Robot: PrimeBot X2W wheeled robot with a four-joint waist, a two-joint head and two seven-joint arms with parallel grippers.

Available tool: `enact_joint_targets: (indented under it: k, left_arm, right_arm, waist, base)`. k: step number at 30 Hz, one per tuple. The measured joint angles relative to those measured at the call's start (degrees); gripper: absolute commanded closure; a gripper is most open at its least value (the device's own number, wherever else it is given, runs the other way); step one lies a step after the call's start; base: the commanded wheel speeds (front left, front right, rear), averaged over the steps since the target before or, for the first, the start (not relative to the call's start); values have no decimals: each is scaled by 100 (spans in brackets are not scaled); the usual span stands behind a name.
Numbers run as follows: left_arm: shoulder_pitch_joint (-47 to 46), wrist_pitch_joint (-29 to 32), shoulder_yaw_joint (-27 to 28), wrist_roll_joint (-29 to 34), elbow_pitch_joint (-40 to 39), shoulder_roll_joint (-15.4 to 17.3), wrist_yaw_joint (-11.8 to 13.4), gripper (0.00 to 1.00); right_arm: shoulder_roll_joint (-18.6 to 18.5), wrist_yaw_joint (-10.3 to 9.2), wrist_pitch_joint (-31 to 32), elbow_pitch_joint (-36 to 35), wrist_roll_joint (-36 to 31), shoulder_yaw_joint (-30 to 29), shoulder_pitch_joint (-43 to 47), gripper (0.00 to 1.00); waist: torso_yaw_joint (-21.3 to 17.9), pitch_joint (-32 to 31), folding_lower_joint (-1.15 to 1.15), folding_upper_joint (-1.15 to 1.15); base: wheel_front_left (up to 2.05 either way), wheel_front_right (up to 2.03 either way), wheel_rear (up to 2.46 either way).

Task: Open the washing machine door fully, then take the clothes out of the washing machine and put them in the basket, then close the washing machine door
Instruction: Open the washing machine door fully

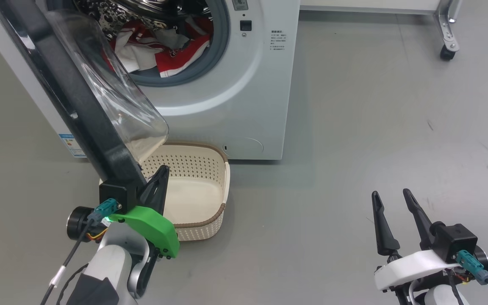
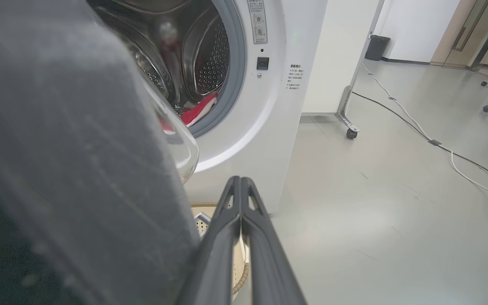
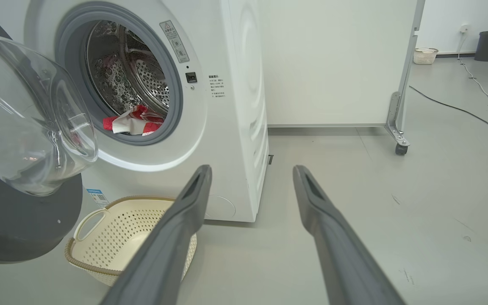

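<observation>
Left pincer together beside door, right pincer apart, grey floor, white wheeled partition, trailing cables

My left gripper has its fingers pressed together, pointing up just beside the door's lower edge. My right gripper hangs well right of the door, fingers spread wide.
</observation>
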Motion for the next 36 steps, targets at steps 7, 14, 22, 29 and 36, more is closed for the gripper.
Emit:
enact_joint_targets:
  k: [7,14,22,29,36]
  left_arm:
    - [-57,-80,-85,-48,110,-44,-1,100]
    - [-71,-144,-73,-141,230,-26,0,100]
    - [-89,-212,-75,-179,334,-24,24,100]
    - [-104,-296,-13,-276,378,-25,48,100]
    - [-105,-403,247,-364,391,-15,171,100]
  right_arm:
    - [18,1,0,0,-1,-23,26,0]
    - [24,5,0,2,-21,-25,26,0]
    - [26,7,0,33,-26,-54,26,0]
    - [29,18,0,56,-47,-35,26,0]
    - [33,23,0,74,-78,40,25,0]
  waist:
    - [309,14,0,0]
    - [685,13,0,0]
    - [1075,-3,0,0]
    - [1429,-23,0,0]
    - [1629,39,0,0]
  base:
    - [0,0,0]
    - [0,0,0]
    - [0,0,0]
    - [0,0,0]
    - [0,0,0]
